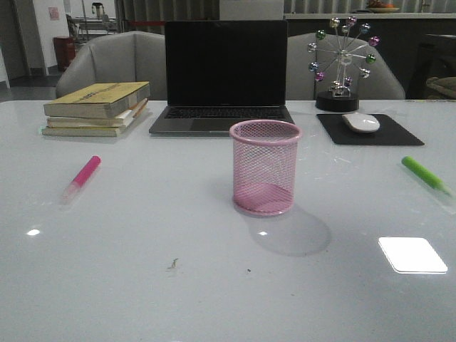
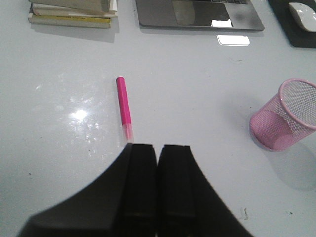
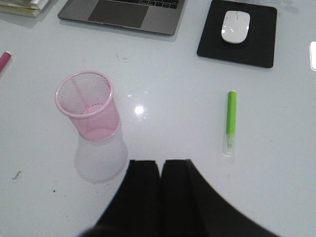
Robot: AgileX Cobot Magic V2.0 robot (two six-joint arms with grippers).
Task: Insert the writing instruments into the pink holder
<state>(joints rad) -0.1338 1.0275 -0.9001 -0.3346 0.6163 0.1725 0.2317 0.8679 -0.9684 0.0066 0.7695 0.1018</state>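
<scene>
On the white bench [image 1: 142, 285], our markers lay either side of the pink holder [image 1: 265, 168]: pink marker [image 1: 83, 177] left, green marker [image 1: 425, 174] right; left hand [image 2: 157, 153] and right hand [image 3: 161, 168] held apart.

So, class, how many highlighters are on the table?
2. The pink highlighter lies left of the holder; the green highlighter lies to its right. None in the holder.

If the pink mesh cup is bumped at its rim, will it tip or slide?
The pink mesh cup is open wire and empty, so probably light. The white table looks glossy, so it may slide. It stands taller than its base, so a high bump could tip it.
</scene>
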